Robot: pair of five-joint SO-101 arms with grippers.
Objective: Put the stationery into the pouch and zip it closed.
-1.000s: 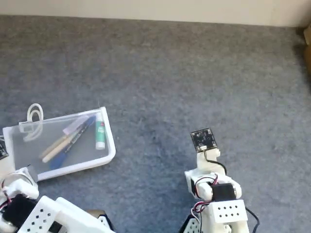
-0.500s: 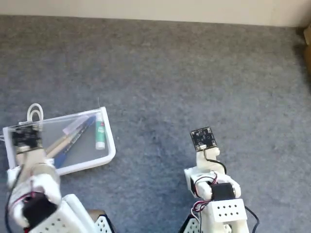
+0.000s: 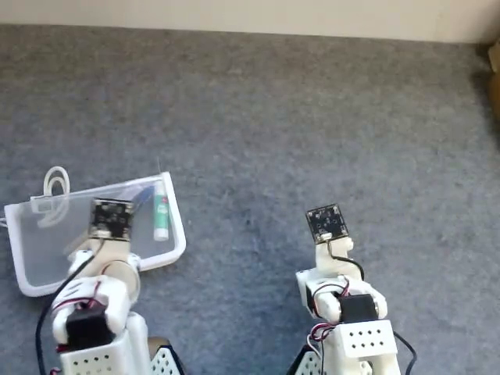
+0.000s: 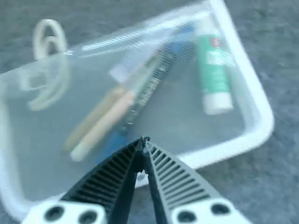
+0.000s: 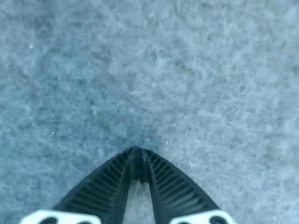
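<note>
Your left hand [image 4: 142,142] and right hand [image 5: 138,156] are sitting closed, empty | left wrist view is showing pens [image 4: 117,109] inside pouch [image 4: 254,135] | overhead, left arm [image 3: 103,275] is covering them.

Pouch [image 4: 224,150] was translucent mesh cloth with smooth white trim. Glue stick [image 4: 212,70] looked glossy plastic. Table cover [image 3: 312,117] was rough grey fuzzy cloth. Left gripper [image 4: 144,141] was matt, ribbed black plastic.

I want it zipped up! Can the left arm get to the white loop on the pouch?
Probably yes. The left gripper hangs shut right above the pouch, and nothing lies between it and the white loop at the corner.
</note>
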